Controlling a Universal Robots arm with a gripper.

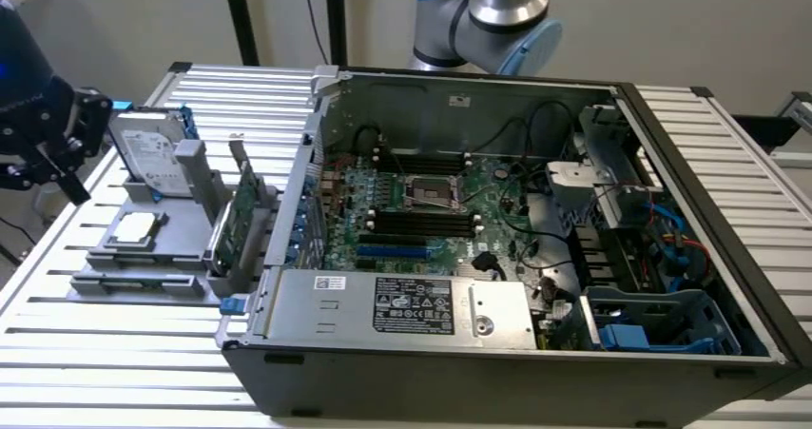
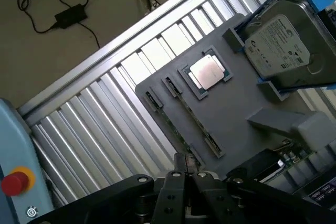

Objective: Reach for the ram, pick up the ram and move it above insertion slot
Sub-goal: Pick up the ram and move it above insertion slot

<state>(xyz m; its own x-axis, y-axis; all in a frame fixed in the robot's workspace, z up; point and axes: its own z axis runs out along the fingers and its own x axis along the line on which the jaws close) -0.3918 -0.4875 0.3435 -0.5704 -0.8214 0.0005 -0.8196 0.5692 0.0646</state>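
The ram shows as a thin green edge standing in a long slot of the grey holder, beside a square silver processor chip. My gripper hovers above the holder's near edge, shut with nothing between its fingers, a short way from the ram. In the exterior view the gripper hangs over the table at that view's left, beside the holder. The black memory slots lie in the middle of the motherboard inside the open computer case.
A silver hard drive in a blue frame and a green expansion card stand upright on the holder. The case's wall rises between holder and motherboard. Cables and a drive cage crowd the case at the exterior view's right.
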